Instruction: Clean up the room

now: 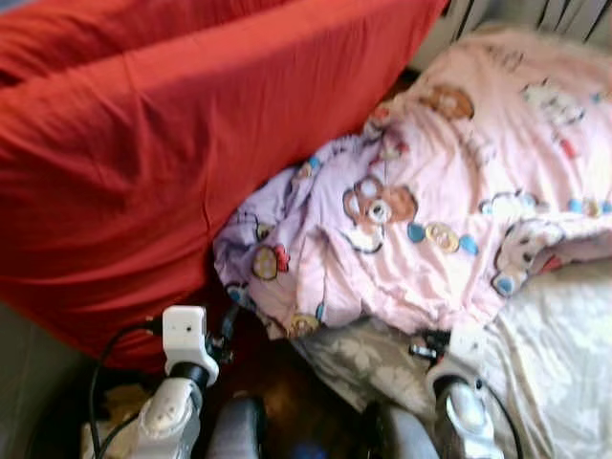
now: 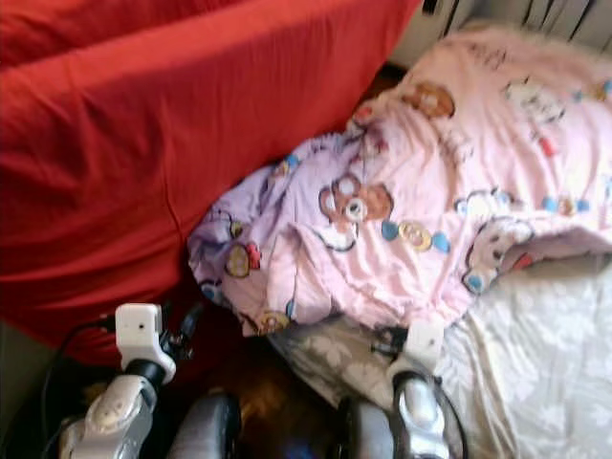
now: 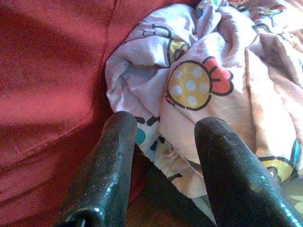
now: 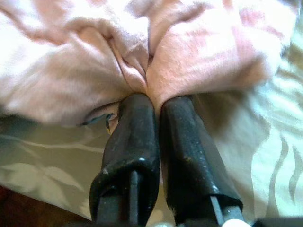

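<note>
Pinching a fold of the pink cartoon-print blanket (image 1: 449,201) at its near hem, the right gripper (image 4: 151,101) has its fingers pressed together on the cloth, over the grey floral sheet (image 1: 564,363) of the bed. The left gripper (image 3: 163,127) hovers with fingers apart at the blanket's bunched lilac corner, beside the red cover (image 1: 163,143). Farther back, the blanket spreads across the bed.

A bedroom in a home — a rumpled pink cartoon-print duvet (image 1: 459,206) lies at about two o'clock over a pale floral sheet (image 1: 559,368) at four o'clock, with a big red fabric-covered bulk (image 1: 163,143) at ten o'clock and dark wooden floor (image 1: 287,382) at six.
</note>
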Motion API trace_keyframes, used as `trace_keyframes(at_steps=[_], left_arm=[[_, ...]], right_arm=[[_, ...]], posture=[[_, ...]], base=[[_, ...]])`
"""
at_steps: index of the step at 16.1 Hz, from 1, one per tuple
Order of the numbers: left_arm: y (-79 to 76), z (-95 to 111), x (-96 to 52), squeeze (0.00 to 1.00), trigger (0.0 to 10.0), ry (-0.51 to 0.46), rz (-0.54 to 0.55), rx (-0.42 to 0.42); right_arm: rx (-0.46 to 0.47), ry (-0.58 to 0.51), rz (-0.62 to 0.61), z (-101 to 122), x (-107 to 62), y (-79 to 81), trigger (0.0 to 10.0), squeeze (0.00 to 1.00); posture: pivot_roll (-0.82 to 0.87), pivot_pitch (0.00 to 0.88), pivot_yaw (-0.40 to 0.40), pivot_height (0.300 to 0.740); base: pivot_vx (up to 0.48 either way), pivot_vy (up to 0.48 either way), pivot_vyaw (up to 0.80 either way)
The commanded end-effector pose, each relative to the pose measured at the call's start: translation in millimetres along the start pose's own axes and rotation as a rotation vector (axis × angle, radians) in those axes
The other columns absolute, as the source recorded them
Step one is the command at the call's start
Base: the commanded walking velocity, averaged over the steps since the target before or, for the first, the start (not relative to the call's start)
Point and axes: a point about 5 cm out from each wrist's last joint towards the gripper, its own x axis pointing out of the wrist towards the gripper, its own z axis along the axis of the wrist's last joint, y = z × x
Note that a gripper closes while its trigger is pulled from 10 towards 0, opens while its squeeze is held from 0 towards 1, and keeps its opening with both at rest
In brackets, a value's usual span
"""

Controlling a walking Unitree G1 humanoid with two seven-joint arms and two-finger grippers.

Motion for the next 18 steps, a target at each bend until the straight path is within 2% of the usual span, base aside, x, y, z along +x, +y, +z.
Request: trace_keyframes(at_steps=[1, 6, 9, 11, 13, 16, 18], left_arm=[[4.3, -7.8, -3.4, 0.00, 10.0, 0.019, 0.026, 0.003], [4.6, -14.8, 1.5, 0.00, 10.0, 0.021, 0.038, 0.001], [7.1, -17.4, 6.2, 0.00, 10.0, 0.021, 0.052, -0.005], [10.4, -22.4, 6.5, 0.00, 10.0, 0.034, 0.067, -0.017], [16.2, -32.6, 3.5, 0.00, 10.0, 0.075, 0.088, -0.044], [25.2, -46.1, -2.0, 0.00, 10.0, 0.135, 0.104, -0.036], [37.3, -69.8, -14.5, 0.00, 10.0, 0.252, 0.131, -0.026]], right_arm=[[-0.007, -0.055, 0.026, 3.4, -4.6, 0.9, 10.0, 0.00], [-0.001, -0.096, 0.061, 12.8, -2.5, 3.8, 10.0, 0.00], [-0.008, -0.098, 0.069, 21.4, 4.4, 11.1, 10.0, 0.00], [0.000, -0.099, 0.061, 21.6, 4.5, 10.1, 10.0, 0.00], [-0.003, -0.090, 0.048, 19.0, 3.3, 6.8, 10.0, 0.00], [-0.009, -0.091, 0.044, 19.0, 3.0, 4.3, 10.0, 0.00], [-0.025, -0.090, 0.042, 20.9, 4.5, 2.2, 10.0, 0.00]], posture=[[0.07, 0.069, -0.024, 0.640], [0.06, 0.040, -0.028, 0.645], [0.05, 0.017, -0.022, 0.695], [0.05, 0.014, -0.019, 0.715], [0.05, 0.004, -0.014, 0.740], [0.04, 0.000, -0.013, 0.740], [0.05, 0.000, -0.014, 0.740]], base=[[0.000, 0.000, 0.00], [0.000, 0.000, 0.00], [0.000, 0.000, 0.00], [0.000, 0.000, 0.00], [0.000, 0.000, 0.00], [0.000, 0.000, 0.00], [0.000, 0.000, 0.00]])
